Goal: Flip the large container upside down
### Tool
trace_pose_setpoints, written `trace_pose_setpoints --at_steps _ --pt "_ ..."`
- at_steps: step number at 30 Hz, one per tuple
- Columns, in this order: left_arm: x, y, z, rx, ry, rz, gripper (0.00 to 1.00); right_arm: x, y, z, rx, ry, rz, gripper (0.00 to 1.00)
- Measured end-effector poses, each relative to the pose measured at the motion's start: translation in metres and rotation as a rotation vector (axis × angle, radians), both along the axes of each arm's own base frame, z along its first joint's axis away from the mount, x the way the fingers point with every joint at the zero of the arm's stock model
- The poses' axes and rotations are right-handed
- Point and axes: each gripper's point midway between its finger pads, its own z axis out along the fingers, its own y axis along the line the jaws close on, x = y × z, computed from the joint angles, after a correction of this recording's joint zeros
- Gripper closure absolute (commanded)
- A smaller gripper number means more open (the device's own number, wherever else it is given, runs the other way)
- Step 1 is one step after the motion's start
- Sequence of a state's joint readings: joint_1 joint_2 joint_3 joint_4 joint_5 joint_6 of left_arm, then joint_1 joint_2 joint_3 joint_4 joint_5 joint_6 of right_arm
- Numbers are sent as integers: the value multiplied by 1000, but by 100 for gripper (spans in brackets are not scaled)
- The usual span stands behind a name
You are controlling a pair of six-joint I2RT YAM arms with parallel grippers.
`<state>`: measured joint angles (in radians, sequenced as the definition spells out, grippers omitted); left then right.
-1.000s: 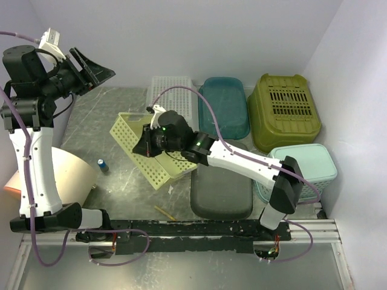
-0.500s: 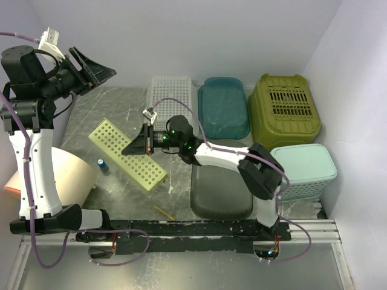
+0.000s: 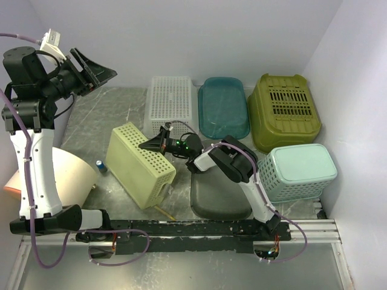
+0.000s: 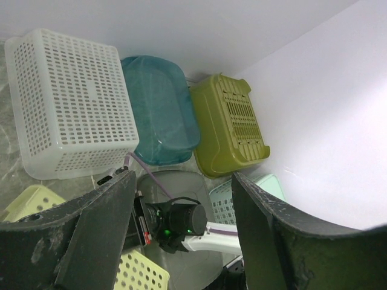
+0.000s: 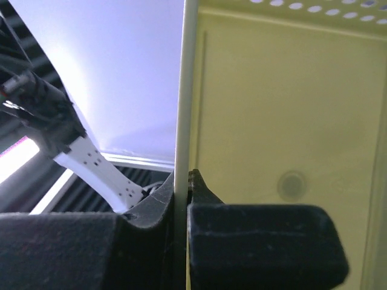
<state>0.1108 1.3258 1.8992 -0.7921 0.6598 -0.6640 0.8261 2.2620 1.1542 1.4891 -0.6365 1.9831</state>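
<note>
Top view: yellow perforated basket (image 3: 140,164) lies on the table (image 3: 121,115) at left of centre, just in front of the white perforated basket (image 3: 171,104). A broad closed face is up and no open mouth shows, but I judge it still on its side.

Right gripper (image 3: 156,144) reaches in low from the right, at the middle of the basket's upper long edge. Right wrist view: jaws clamped on a thin pale wall edge, with the basket's yellow panel filling the frame beside it. An edge pinch like this likely serves as the lever for tipping the basket over.

Left gripper (image 3: 94,69): parked high at far left, fingers (image 4: 97,235) spread, nothing between them. It is probably held out of the working arm's way.

Judgement: basket needs settling flat, then release.
</note>
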Motion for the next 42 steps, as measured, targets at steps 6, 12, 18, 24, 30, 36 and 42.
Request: trace_pose_setpoints --at_steps 6,12,18,24,30,36,42 --pt "2 0 -5 -4 15 1 25 33 -20 -24 -25 93 -74 58" --pt "4 0 -10 -6 26 1 24 53 -34 -56 -109 74 -129 26" --pt "6 1 -13 -6 32 1 24 75 -38 -96 -400 44 -183 8" --pt "8 1 -18 -10 41 2 24 98 -42 -87 -669 -132 -258 3" --pt "10 1 -22 -10 47 2 24 109 -55 -86 -860 -278 -278 0" --pt "12 1 -26 -11 54 2 23 99 -59 -109 -1012 -366 -202 0" --pt "12 1 -27 -10 55 1 23 81 -64 -128 -1091 -395 -135 0"
